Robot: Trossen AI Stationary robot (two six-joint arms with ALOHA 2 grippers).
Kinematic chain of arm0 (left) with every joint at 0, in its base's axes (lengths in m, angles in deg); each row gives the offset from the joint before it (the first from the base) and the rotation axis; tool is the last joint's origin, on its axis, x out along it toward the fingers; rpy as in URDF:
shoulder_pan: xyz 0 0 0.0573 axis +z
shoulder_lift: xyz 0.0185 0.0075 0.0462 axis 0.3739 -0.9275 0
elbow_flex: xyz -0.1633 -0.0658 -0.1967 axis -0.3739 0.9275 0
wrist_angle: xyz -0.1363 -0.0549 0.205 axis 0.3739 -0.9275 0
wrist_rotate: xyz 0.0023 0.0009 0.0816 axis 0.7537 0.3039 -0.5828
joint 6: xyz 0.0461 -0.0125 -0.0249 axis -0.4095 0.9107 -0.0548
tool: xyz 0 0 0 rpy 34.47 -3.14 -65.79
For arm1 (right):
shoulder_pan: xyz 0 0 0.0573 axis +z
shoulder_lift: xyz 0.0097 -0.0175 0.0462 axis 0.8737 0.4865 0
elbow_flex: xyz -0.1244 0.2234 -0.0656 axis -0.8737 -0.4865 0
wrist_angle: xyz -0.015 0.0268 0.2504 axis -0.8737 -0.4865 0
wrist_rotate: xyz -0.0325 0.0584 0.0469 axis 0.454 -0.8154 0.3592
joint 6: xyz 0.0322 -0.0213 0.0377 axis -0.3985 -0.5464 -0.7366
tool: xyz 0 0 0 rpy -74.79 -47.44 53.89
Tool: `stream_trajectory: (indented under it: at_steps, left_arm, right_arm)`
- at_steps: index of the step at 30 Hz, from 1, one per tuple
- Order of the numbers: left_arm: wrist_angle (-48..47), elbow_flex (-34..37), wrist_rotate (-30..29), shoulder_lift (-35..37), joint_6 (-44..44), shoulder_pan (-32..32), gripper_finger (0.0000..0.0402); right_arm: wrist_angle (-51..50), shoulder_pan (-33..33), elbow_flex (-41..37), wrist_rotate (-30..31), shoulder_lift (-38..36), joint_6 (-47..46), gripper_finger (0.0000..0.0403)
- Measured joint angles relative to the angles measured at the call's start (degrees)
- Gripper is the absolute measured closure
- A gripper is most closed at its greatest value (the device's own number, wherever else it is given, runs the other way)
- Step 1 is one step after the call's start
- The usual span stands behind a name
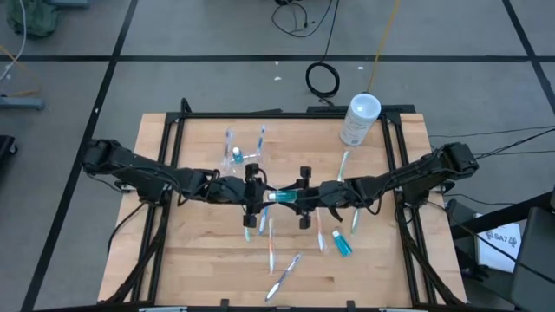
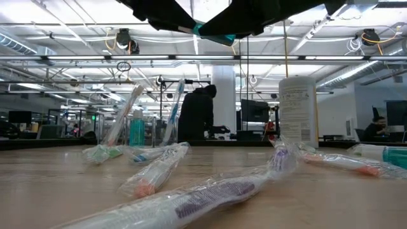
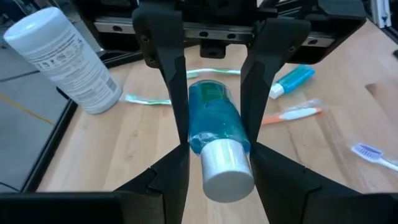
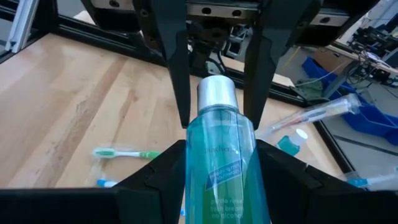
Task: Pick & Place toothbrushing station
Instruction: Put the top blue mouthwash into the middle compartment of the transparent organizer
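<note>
A teal see-through bottle (image 1: pixel 282 197) with a white cap is held level above the table's middle between both grippers. My left gripper (image 1: pixel 257 196) comes from the table's left and is at the cap end. My right gripper (image 1: pixel 303 198) comes from the right and is at the body. Both are shut on the bottle. At the far left-middle, two toothbrushes and a teal tube stand upright together (image 1: pixel 236 152) in what looks like a small clear cup (image 2: pixel 137 130). It stands on the table, and no gripper is near it. My left gripper pinches the bottle's shoulder just behind the white cap (image 3: pixel 211 140) between its two fingers (image 3: pixel 174 165). It comes level from the table's left, along the bottle. The cap (image 3: pixel 227 171) points toward its wrist. The bottle is lifted clear of the table. My right gripper pinches the bottle's teal body (image 4: pixel 221 155) on its two sides between its two fingers (image 4: pixel 165 168). It comes level from the table's right, along the bottle. The bottle lies level and clear of the table, its cap (image 4: pixel 217 93) pointing away toward the left gripper.
A white canister (image 1: pixel 360 120) with a round lid stands at the far right. Several wrapped toothbrushes (image 1: pixel 282 276) lie on the near half, and one lies at the far right (image 1: pixel 343 165). A blue tube with a white cap (image 1: pixel 341 243) lies near right. A black frame rims the table.
</note>
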Motion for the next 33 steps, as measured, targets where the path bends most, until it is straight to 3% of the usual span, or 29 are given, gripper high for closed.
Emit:
stream_trajectory:
  at_steps: [7,16,24,30,33]
  left_arm:
    - [-0.16,0.0,-0.11,0.41,-0.49,-0.66,0.0234]
    - [-0.52,0.0,-0.97,0.45,0.98,-0.85,0.0299]
    - [-0.45,0.0,-2.38,0.41,1.09,-1.28,0.0297]
    - [-3.0,0.0,-6.1,0.45,1.81,-1.28,0.0296]
    - [-9.93,-2.44,-8.76,0.41,-2.04,-0.87,0.0296]
  right_arm:
    - [0.01,-0.09,0.02,-0.05,-0.04,-0.07,0.0239]
    - [-0.15,-0.11,0.02,0.5,-0.04,-0.52,0.0238]
    - [-2.44,-0.13,0.2,0.37,-0.11,-1.35,0.0226]
    - [-6.01,0.33,0.11,8.04,-0.01,-1.09,0.0182]
    - [-7.71,0.35,0.13,11.33,-0.04,-1.12,0.0165]
